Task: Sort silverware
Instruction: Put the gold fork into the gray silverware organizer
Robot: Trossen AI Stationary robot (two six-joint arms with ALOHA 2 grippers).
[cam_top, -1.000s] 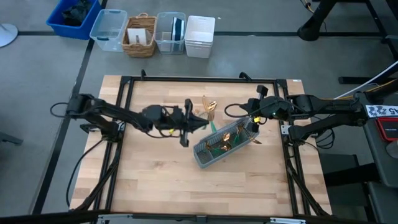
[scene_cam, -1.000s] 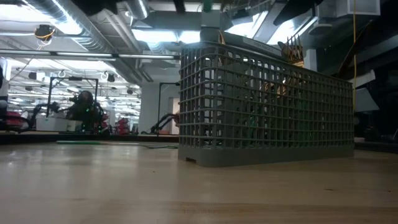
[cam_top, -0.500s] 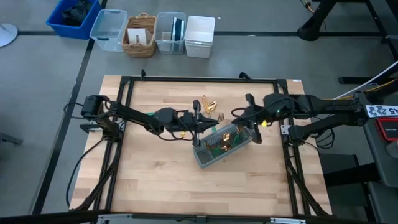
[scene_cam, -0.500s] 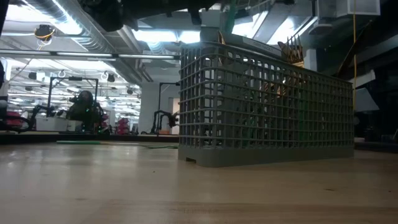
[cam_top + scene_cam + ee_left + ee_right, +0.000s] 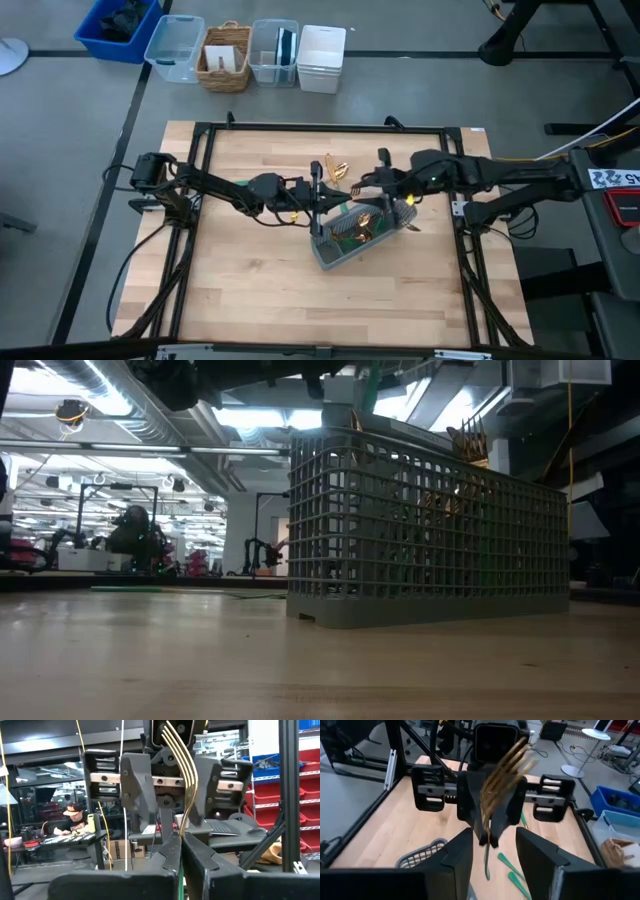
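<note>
My left gripper (image 5: 320,197) is shut on a fork (image 5: 181,765) with gold tines and a teal handle, above the far long side of the grey caddy (image 5: 360,232). Facing it from the right, my right gripper (image 5: 378,185) stands open; its fingers (image 5: 135,785) are on either side of the fork's head and touch nothing. Several gold-headed pieces of silverware (image 5: 365,222) stand in the caddy. More silverware (image 5: 335,170) lies on the wood just beyond it, teal handles (image 5: 512,867) showing in the right wrist view. My left gripper pinches the fork at its neck (image 5: 181,831), between head and handle, between its two fingers. The fingers reach in about level from the table's left and lie across the fork. The fork is lifted clear and stands tilted, tines up, its teal handle (image 5: 486,865) hanging below the fingers.
A black frame rail (image 5: 210,130) borders the wooden table. Beyond the far edge, a blue bin (image 5: 120,25), a clear tub (image 5: 175,45), a wicker basket (image 5: 225,55) and a white bin (image 5: 322,55) stand on the floor. Bare wood (image 5: 250,290) lies toward the near edge.
My left gripper has moved toward the table's right, to above the caddy's far long side, then kept still. My right gripper has moved toward the table's left, closing in on the left gripper and the fork.
</note>
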